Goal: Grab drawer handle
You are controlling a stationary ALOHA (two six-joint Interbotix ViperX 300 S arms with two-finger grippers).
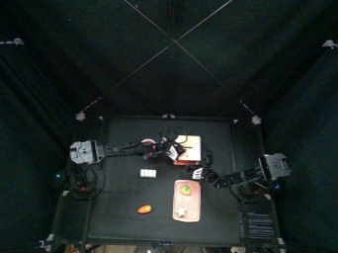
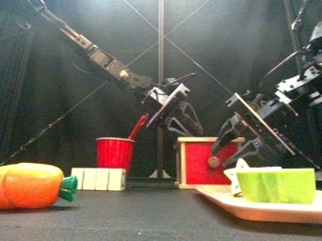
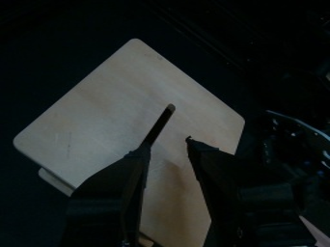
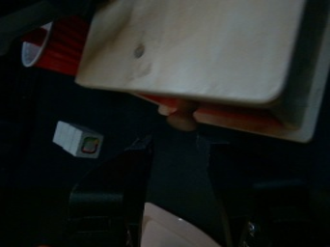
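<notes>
The drawer (image 2: 199, 161) stood at the middle of the front view, right of the red cup (image 2: 115, 152). The left hand (image 3: 177, 145) hovered above its cream top, fingers slightly parted, gripping nothing. The right hand (image 2: 236, 151), spread wide and released, sat at the drawer's right side by the handle (image 4: 182, 115).
</notes>
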